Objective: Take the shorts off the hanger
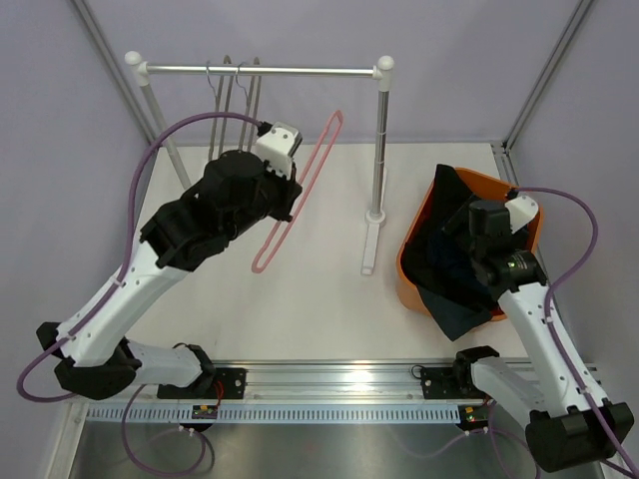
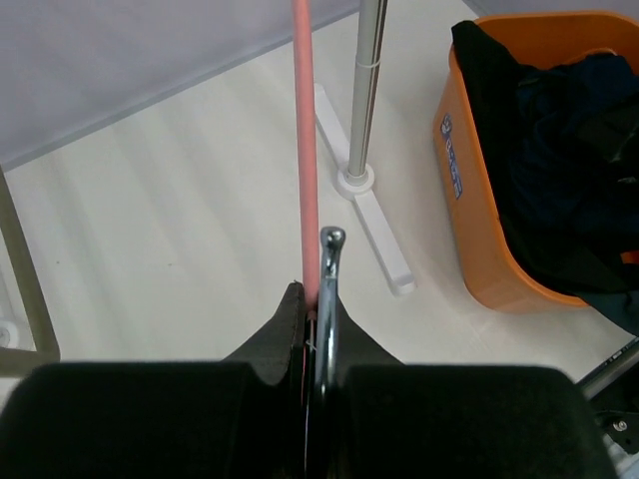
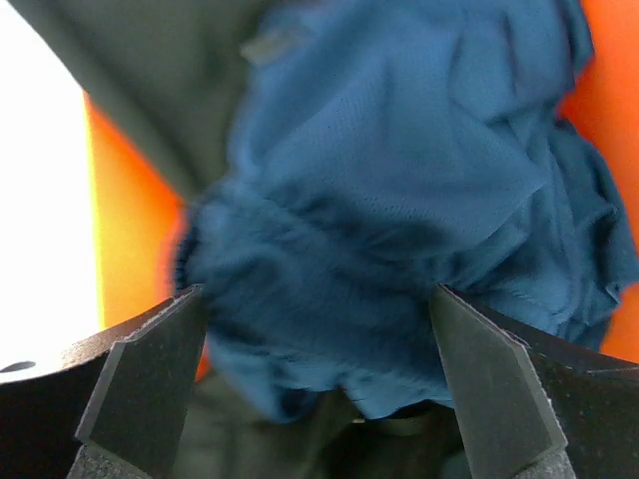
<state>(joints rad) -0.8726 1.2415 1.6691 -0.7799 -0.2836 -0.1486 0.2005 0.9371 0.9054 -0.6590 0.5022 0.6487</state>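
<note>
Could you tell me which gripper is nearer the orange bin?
Right. The right gripper is open over the shorts in the bin; the left gripper, far off, holds the pink hanger.

Bright even light; right wrist view blurred, left edge overexposed.

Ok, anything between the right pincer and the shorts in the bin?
Nothing visible. The right pincer hangs open right over the blue shorts in the orange bin, bare cloth filling its gap.
</note>
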